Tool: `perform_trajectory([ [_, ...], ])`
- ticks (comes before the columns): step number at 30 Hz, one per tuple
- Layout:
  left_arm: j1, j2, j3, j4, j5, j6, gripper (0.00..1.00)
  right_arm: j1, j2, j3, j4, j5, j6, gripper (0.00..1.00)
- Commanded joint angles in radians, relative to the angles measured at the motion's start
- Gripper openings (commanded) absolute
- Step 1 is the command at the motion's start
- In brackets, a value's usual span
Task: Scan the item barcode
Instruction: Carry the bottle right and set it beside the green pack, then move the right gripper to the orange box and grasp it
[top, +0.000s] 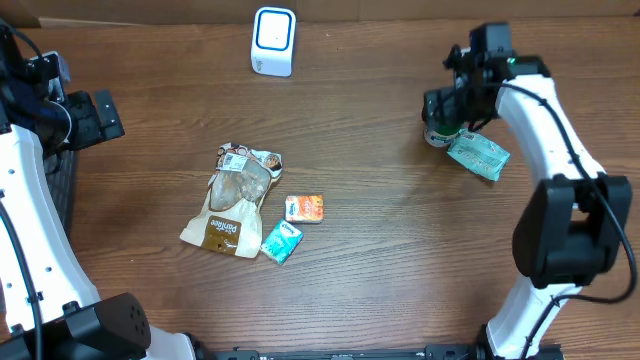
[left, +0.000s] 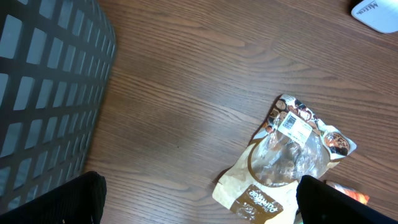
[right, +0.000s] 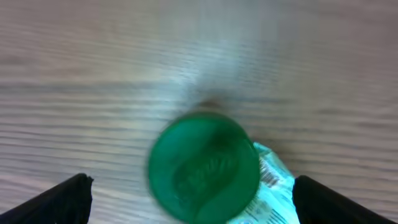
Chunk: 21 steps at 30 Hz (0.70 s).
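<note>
The barcode scanner (top: 273, 40) stands far centre. A snack pouch (top: 230, 200) lies left of centre, with a small packet (top: 304, 208) just right of it and a sachet (top: 281, 241) nearer. Far right, a jar (top: 437, 133) touches a wipes pack (top: 478, 156) on its right. A basket (left: 43, 93) sits at the left edge.

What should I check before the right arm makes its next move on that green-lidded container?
1. Right gripper open: ok, jaws wide apart.
2. Green-lidded container below the fingers, touching neither: ok, though the wrist view is blurred.
3. Grip zone free of other items: not ok, a teal packet lies against the container.
4. Container's barcode located: cannot tell, only the lid and part of the labelled side show.
5. Scanner in view and uncovered: ok.
6. Left gripper open, empty and off near the basket: ok.
</note>
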<state>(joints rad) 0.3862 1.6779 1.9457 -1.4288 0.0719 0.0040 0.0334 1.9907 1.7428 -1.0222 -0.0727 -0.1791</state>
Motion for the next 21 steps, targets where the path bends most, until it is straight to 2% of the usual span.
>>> perform_trajectory([
  [1, -0.003, -0.003, 0.011, 0.001, 0.006, 0.016, 1.00, 0.002, -0.140, 0.149, -0.062, -0.132, 0.005, 1.00],
  [5, -0.003, -0.003, 0.011, 0.001, 0.006, 0.016, 1.00, 0.006, -0.188, 0.243, -0.148, -0.320, 0.004, 1.00],
  [12, -0.003, -0.003, 0.011, 0.001, 0.006, 0.016, 1.00, 0.013, -0.208, 0.229, -0.199, -0.745, 0.003, 1.00],
  [14, -0.003, -0.003, 0.011, 0.001, 0.006, 0.016, 1.00, 0.031, -0.208, 0.205, -0.199, -0.758, 0.003, 1.00],
  [17, -0.003, -0.003, 0.011, 0.001, 0.006, 0.016, 1.00, 0.079, -0.207, 0.165, -0.204, -0.708, 0.018, 0.93],
  [19, -0.003, -0.003, 0.011, 0.001, 0.006, 0.016, 0.99, 0.126, -0.206, 0.130, -0.189, -0.616, 0.092, 0.86],
  [21, -0.003, -0.003, 0.011, 0.001, 0.006, 0.016, 0.99, 0.171, -0.206, 0.099, -0.166, -0.493, 0.193, 0.84],
])
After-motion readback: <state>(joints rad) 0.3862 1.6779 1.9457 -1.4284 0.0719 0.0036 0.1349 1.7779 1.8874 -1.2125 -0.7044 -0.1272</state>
